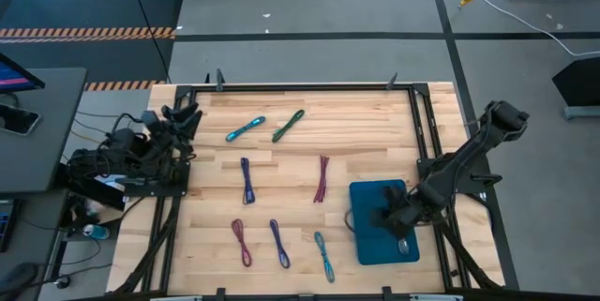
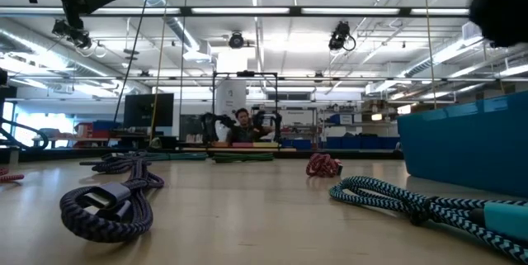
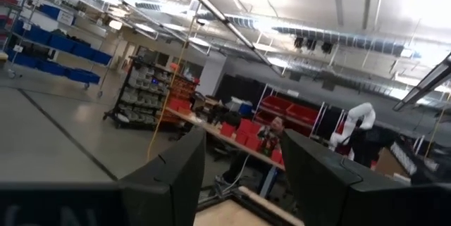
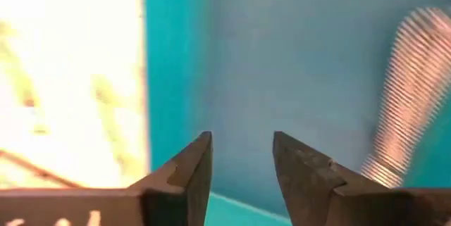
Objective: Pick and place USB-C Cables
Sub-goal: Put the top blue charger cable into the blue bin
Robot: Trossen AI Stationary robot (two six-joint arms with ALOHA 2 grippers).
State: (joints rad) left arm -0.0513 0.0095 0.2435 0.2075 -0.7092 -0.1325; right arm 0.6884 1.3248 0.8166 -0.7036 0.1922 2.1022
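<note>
USB-C cables (image 1: pixel 246 181) lie scattered over the wooden table (image 1: pixel 366 123), seven of them well apart from the right gripper (image 1: pixel 398 229), which hangs over the blue bin (image 1: pixel 366 198). One grey cable (image 1: pixel 404 245) lies inside the bin just beside that gripper; in the right wrist view it shows as a pale striped bundle (image 4: pixel 409 120) off to one side of the fingers (image 4: pixel 190 177), not between them. The jaws stand a little apart with only the bin floor showing in the gap, so the gripper holds nothing and, by my reading, the step in hand is the release and the climb out of the bin.

To do that well, the gripper should rise straight up until its fingertips clear the bin wall before swinging toward the table, or it could drag the bin or flick the grey cable out. The nearest candidates for the next pick are the teal cable (image 1: pixel 323 256) and the maroon cable (image 1: pixel 322 178), both just beyond the bin's far side from the arm. For a thin folded bundle, the jaws should be opened wider, turned across the cable's length and brought down over its middle.

The left gripper (image 1: pixel 183 118) waits at the table's edge, its fingers apart and pointing out into the room.
</note>
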